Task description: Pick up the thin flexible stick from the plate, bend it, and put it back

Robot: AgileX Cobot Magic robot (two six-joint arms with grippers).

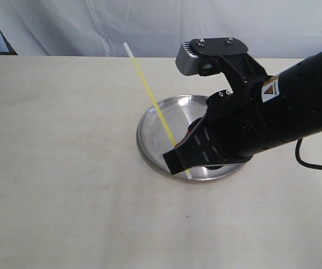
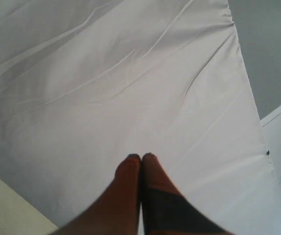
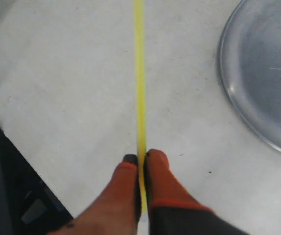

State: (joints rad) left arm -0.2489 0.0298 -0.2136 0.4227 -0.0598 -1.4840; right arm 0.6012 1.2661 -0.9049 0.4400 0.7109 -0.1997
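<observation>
The thin yellow-green stick (image 1: 152, 98) rises straight and tilted up to the left, above the silver plate (image 1: 155, 120). My right gripper (image 1: 178, 159) is shut on its lower end over the plate's front part. In the right wrist view the stick (image 3: 140, 78) runs out from between the orange fingertips of the right gripper (image 3: 140, 159), with the plate (image 3: 265, 73) off to one side. The left gripper (image 2: 141, 157) has its fingertips pressed together with nothing between them, pointing at a white cloth. The left arm is outside the exterior view.
The plate sits on a beige table (image 1: 60, 168). A white cloth backdrop (image 1: 150, 25) hangs behind the table's far edge. A black cable (image 1: 312, 162) trails from the right arm onto the table at the right.
</observation>
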